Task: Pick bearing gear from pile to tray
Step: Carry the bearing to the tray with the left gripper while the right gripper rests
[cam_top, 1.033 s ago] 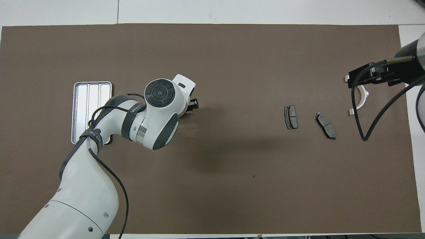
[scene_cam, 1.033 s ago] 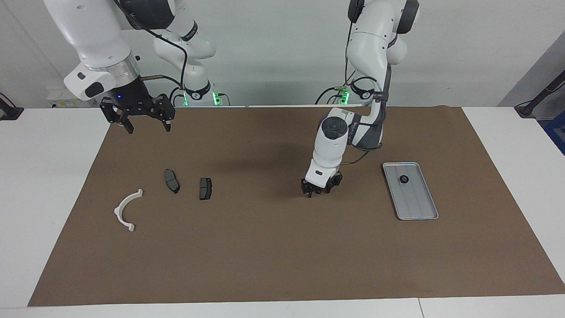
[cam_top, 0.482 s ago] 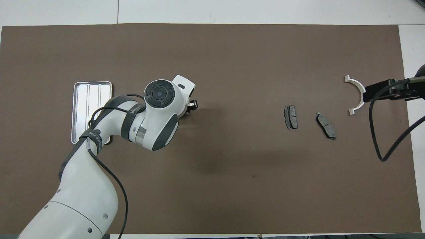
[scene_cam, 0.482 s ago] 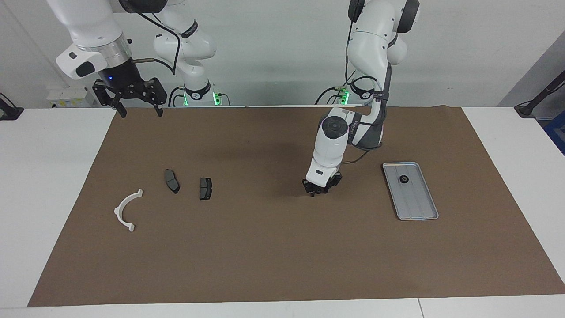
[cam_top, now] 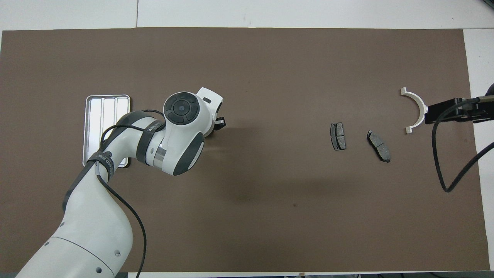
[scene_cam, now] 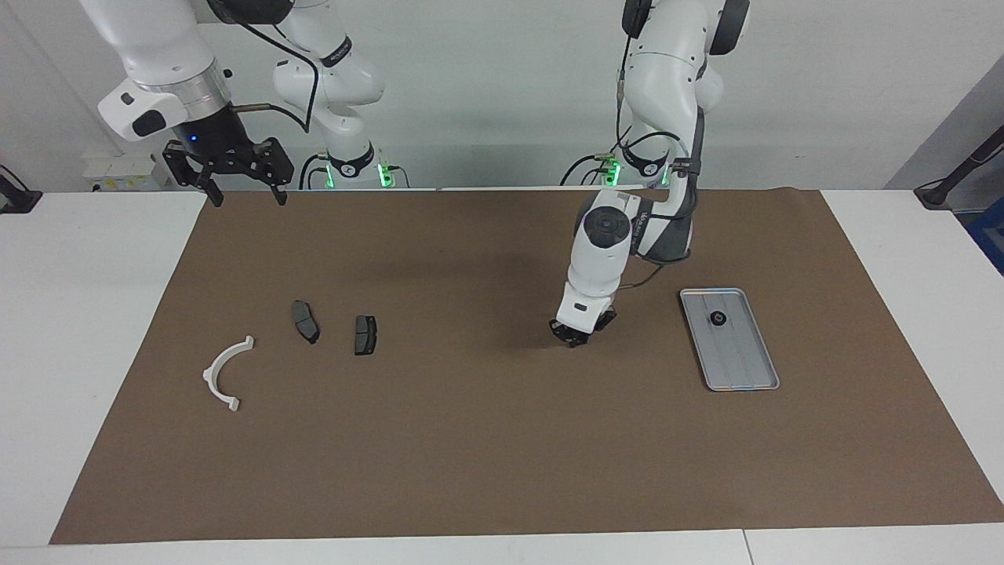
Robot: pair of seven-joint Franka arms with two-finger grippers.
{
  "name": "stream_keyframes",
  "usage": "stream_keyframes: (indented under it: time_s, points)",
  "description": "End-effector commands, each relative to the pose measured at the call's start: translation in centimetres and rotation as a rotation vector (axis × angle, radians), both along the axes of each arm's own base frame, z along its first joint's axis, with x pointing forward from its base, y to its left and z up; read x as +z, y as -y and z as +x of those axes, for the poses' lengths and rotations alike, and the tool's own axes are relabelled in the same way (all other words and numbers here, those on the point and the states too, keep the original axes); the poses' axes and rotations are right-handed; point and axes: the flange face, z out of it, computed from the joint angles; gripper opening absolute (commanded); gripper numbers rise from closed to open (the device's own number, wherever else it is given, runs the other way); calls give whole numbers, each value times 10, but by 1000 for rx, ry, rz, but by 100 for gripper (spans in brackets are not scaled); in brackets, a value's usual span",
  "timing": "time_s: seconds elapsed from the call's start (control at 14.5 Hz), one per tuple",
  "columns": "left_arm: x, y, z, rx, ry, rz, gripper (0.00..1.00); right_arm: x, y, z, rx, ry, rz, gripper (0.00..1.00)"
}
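My left gripper (scene_cam: 575, 340) is shut, its fingertips low over the brown mat (scene_cam: 486, 439) midway along the table; in the overhead view only the tip of the left gripper (cam_top: 220, 123) peeks out from under the wrist. Whether anything sits between the fingertips I cannot tell. The silver tray (scene_cam: 733, 377) lies toward the left arm's end, and one small black bearing gear (scene_cam: 717, 318) rests in it. In the overhead view the arm covers part of the tray (cam_top: 102, 112). My right gripper (scene_cam: 239, 184) hangs open and empty, high over the mat's short edge by its base.
At the right arm's end lie a white half-ring bracket (scene_cam: 213, 365) (cam_top: 420, 105) and two dark brake pads (scene_cam: 305, 321) (scene_cam: 365, 334), spaced apart on the mat. The overhead view shows the pads (cam_top: 338, 136) (cam_top: 378, 146) too. A black cable (cam_top: 436, 154) loops from the right arm.
My left gripper has closed and shifted slightly toward the tray. The right gripper rose and pulled back toward its base, uncovering the bracket in the overhead view.
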Motion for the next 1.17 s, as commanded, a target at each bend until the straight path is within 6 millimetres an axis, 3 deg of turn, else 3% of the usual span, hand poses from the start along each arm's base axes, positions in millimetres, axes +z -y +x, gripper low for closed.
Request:
stream_keyframes:
  time_s: [0.0, 0.07, 0.28, 0.34, 0.41, 0.83, 1.1]
  points:
    - [64, -103, 15, -32, -27, -6, 1, -1, 4, -7, 22, 6, 5, 100]
    - [78, -136, 20, -56, -35, -7, 1, 0, 4, -8, 22, 7, 5, 100]
    - [70, -247, 33, -167, -21, -6, 1, -1, 3, -7, 23, 4, 4, 100]
    - [67, -270, 34, -212, -5, -2, 0, -2, 3, -7, 25, 3, 4, 100]
    - [63, -277, 37, -226, 17, 2, 0, -3, 2, -6, 25, 1, 4, 100]
    - [20, -270, 47, -284, 16, 10, 0, -2, 2, -7, 26, 1, -2, 100]
    - [7, -274, 48, -317, 16, 13, 0, -2, 3, -7, 26, 1, -7, 100]
